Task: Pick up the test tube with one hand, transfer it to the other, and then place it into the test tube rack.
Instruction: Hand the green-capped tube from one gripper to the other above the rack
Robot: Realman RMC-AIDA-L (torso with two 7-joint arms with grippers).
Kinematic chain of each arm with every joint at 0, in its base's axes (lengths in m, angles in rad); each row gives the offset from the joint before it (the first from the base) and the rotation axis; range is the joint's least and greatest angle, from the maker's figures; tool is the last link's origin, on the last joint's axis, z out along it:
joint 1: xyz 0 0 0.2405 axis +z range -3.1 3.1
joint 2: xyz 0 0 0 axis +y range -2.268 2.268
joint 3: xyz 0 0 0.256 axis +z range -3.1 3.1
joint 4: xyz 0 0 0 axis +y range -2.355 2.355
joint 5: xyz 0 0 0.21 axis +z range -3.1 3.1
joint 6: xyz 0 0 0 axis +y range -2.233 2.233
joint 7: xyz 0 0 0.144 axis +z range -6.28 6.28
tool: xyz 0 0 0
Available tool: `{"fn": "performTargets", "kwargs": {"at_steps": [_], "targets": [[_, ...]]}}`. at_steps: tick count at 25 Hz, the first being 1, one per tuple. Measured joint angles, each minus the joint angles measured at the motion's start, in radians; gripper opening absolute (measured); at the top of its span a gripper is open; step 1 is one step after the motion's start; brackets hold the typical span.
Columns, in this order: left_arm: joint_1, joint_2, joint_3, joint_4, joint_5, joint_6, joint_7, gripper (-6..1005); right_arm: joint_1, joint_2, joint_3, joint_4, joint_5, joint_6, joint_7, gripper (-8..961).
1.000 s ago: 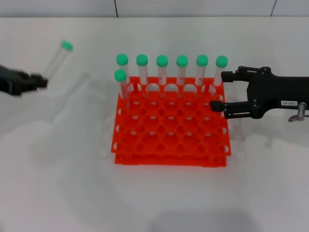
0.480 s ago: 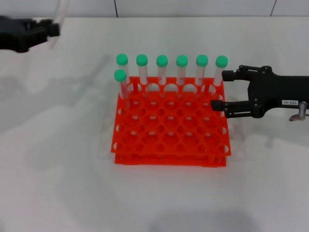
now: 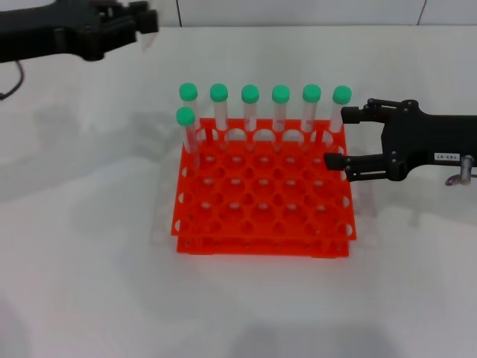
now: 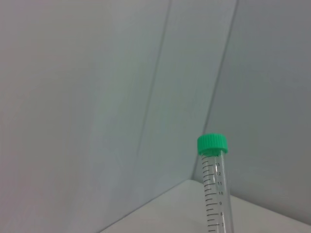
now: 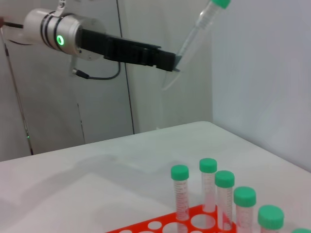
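Note:
My left gripper (image 3: 143,19), unlabelled, is raised at the far left, above the table's back edge. It is shut on the test tube (image 5: 197,29), which slants upward with its green cap on top. The cap and tube also show in the left wrist view (image 4: 215,189); in the head view the tube is almost entirely out of frame. The right wrist view shows this gripper (image 5: 170,60) gripping the tube's lower part. The orange-red rack (image 3: 261,244) stands mid-table. My right gripper (image 3: 337,137), with a white label, is open beside the rack's right back corner.
Several identical green-capped tubes (image 3: 250,112) stand upright in the rack's back row, and one more in the second row at the left. They also show in the right wrist view (image 5: 216,194). A wall runs behind the table.
My left gripper has risen and swung right toward the table's back edge, carrying the tube mostly out of the head view. The right gripper has not moved.

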Motion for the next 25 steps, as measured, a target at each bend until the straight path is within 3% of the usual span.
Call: {"fn": "performTargets", "kwargs": {"at_steps": [7, 15, 25], "targets": [[-0.071, 0.004, 0.088, -0.051, 0.028, -0.02, 0.006, 182, -0.004, 0.0, 0.0, -0.014, 0.001, -0.009, -0.002, 858], [-0.148, -0.008, 0.111, -0.096, 0.143, -0.058, -0.012, 180, -0.007, 0.0, 0.0, -0.023, 0.001, -0.02, -0.003, 857], [-0.158, -0.028, 0.165, -0.12, 0.154, -0.102, -0.001, 179, -0.006, 0.001, -0.002, -0.024, 0.001, -0.023, -0.004, 857]]}}
